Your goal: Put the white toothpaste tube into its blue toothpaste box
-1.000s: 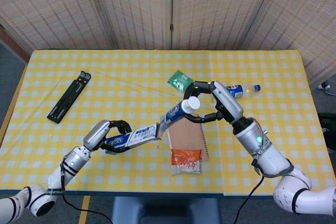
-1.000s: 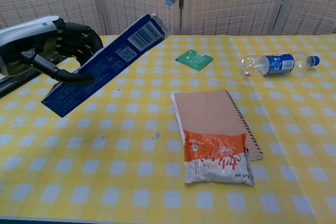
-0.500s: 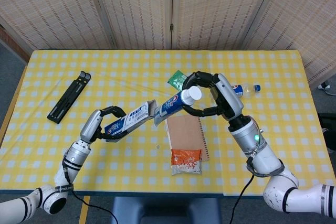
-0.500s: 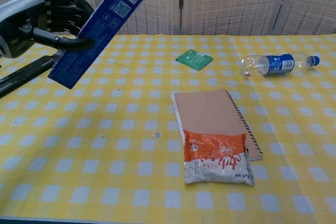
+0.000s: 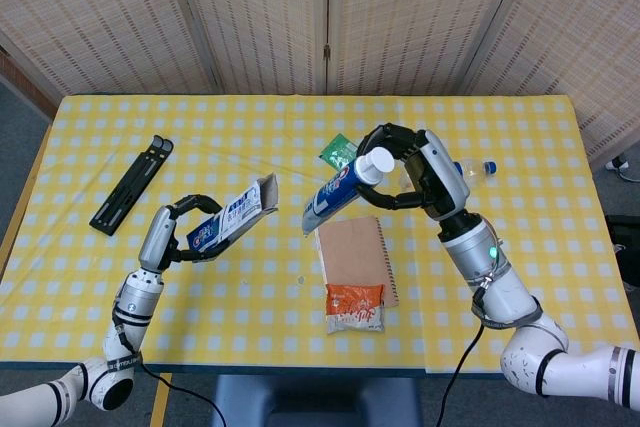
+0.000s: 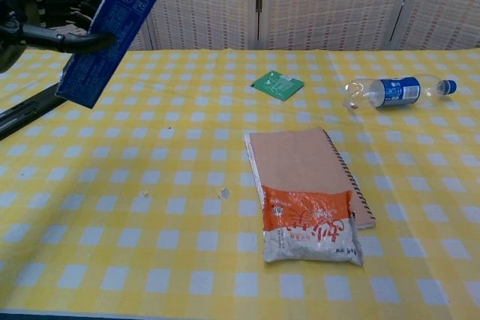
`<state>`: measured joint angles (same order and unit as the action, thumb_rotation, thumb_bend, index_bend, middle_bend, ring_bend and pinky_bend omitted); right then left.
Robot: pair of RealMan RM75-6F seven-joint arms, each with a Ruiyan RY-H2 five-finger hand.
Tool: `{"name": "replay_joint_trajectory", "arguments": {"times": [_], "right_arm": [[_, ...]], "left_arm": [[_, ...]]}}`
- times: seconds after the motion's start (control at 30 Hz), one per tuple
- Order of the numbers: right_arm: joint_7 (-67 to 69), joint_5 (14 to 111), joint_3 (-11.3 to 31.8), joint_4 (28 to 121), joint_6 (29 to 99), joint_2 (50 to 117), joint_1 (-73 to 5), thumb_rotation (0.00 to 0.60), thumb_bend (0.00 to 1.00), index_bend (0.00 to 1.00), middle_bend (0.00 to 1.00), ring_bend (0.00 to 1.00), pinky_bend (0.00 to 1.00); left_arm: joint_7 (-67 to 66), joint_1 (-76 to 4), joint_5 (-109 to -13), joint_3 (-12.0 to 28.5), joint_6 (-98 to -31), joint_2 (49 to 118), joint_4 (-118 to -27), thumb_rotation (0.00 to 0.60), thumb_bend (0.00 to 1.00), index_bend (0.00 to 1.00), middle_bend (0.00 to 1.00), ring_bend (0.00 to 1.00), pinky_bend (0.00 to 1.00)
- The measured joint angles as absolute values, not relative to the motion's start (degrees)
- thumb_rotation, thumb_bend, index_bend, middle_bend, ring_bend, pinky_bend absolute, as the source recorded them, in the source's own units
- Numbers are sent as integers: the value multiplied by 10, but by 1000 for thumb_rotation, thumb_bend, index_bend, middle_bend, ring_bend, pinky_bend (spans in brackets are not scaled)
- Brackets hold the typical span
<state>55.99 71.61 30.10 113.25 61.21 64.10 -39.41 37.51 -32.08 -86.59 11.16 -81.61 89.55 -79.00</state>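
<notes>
Separating again, the white toothpaste tube (image 5: 338, 197) and the blue toothpaste box (image 5: 232, 223) now hang apart over the yellow checked tablecloth (image 5: 520, 247); half a second ago the tube's flat tail sat at the box's open mouth, and now a clear gap lies between them. The right hand (image 5: 415, 169) grasps the tube near its white cap, tail pointing toward eight o'clock. The left hand (image 5: 180, 232) clasps the box around its lower half, its open end aimed toward two o'clock and lifted higher than before. Judging from this, the insertion is not done and the two need lining up again. Below the tube lie a brown notebook (image 5: 352, 259) and an orange-and-white packet (image 5: 355, 308); a green sachet (image 5: 339, 153) rests at twelve o'clock of it.
</notes>
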Motion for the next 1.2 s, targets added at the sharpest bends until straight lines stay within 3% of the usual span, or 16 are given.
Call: {"name": "replay_joint_trajectory", "arguments": {"times": [0.37, 1.2], "right_arm": [[580, 703, 315, 1123, 607, 652, -401, 600, 296, 777, 678, 599, 536], [615, 703, 318, 1089, 585, 688, -418, 600, 296, 778, 678, 600, 536]], "left_arm": [[363, -309, -904, 94, -841, 902, -816, 600, 255, 464, 580, 447, 450], [341, -319, -901, 107, -824, 907, -850, 600, 255, 464, 580, 449, 450]]}}
